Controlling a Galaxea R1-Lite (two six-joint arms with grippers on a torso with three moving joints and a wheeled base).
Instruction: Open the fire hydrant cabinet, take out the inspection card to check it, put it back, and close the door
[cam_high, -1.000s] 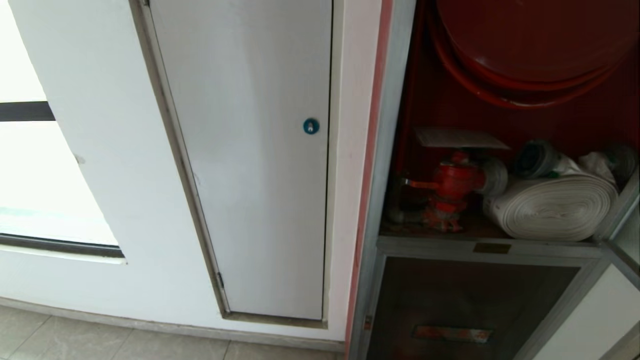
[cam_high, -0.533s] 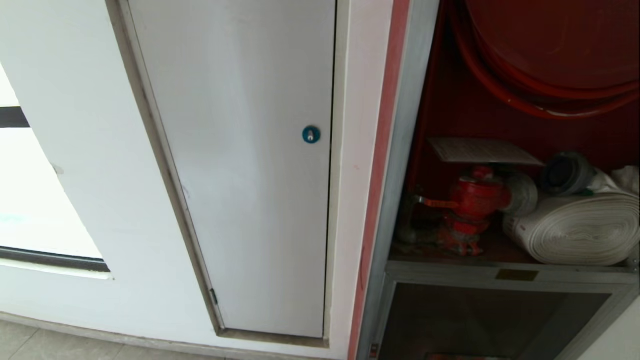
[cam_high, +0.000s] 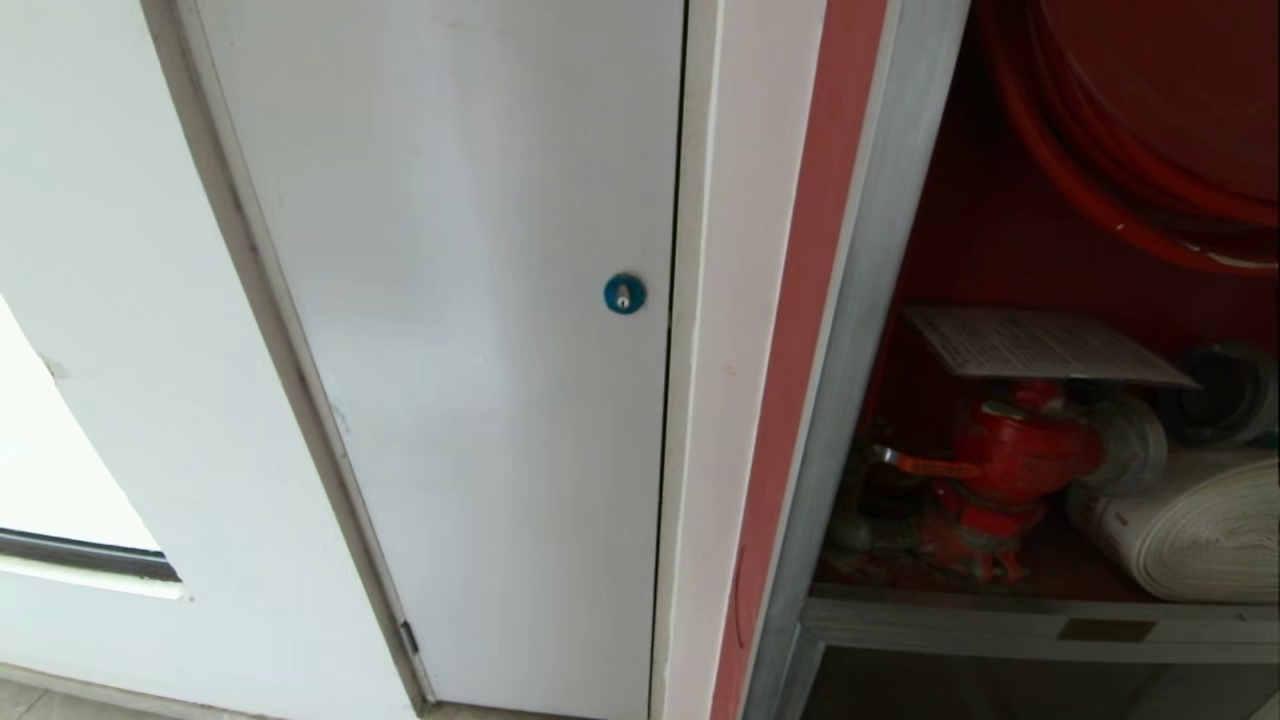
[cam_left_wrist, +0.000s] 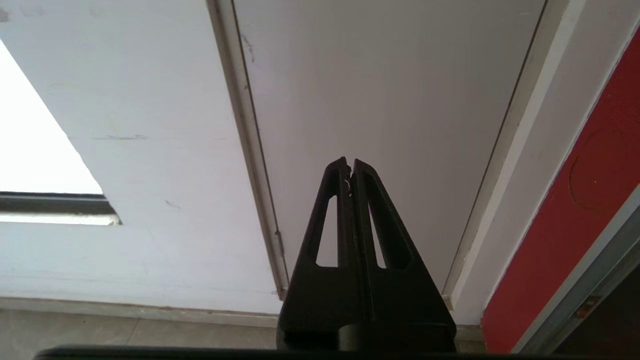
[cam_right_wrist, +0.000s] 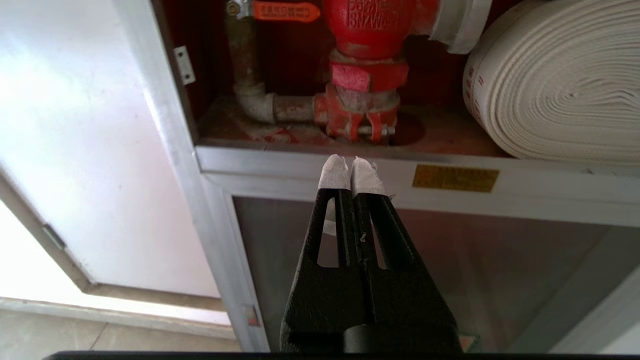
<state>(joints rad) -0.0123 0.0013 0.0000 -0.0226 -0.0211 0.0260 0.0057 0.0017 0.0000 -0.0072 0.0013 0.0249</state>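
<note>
A: How did the fire hydrant cabinet (cam_high: 860, 330) look?
B: Silver-framed, red inside, standing open right of the white door (cam_high: 450, 330). One inspection card (cam_high: 1040, 345) lay atop one red hydrant valve (cam_high: 1010, 460), beside one rolled hose (cam_high: 1190, 540).
A: End effectors?
B: Left end effector (cam_left_wrist: 350, 164) and right end effector (cam_right_wrist: 351, 161) both pressed together, empty.

A: What sits ahead of the right gripper's fingers (cam_right_wrist: 336, 172)?

B: The fire hydrant cabinet (cam_right_wrist: 300, 160) stands open. Its shelf rail lies just past those fingertips, and the hydrant valve (cam_right_wrist: 367, 65) stands on the shelf beyond them. The rolled hose (cam_right_wrist: 555, 85) lies beside the valve, on the side away from the cabinet's post.

A: And the inspection card (cam_high: 1040, 345)?

B: It lies flat on top of the valve, inside the cabinet.

A: The left gripper's fingers (cam_left_wrist: 341, 172)?

B: They point at the plain door (cam_left_wrist: 380, 100), which stands left of the cabinet; the lock (cam_high: 624, 294) sits near that door's cabinet-side edge.
</note>
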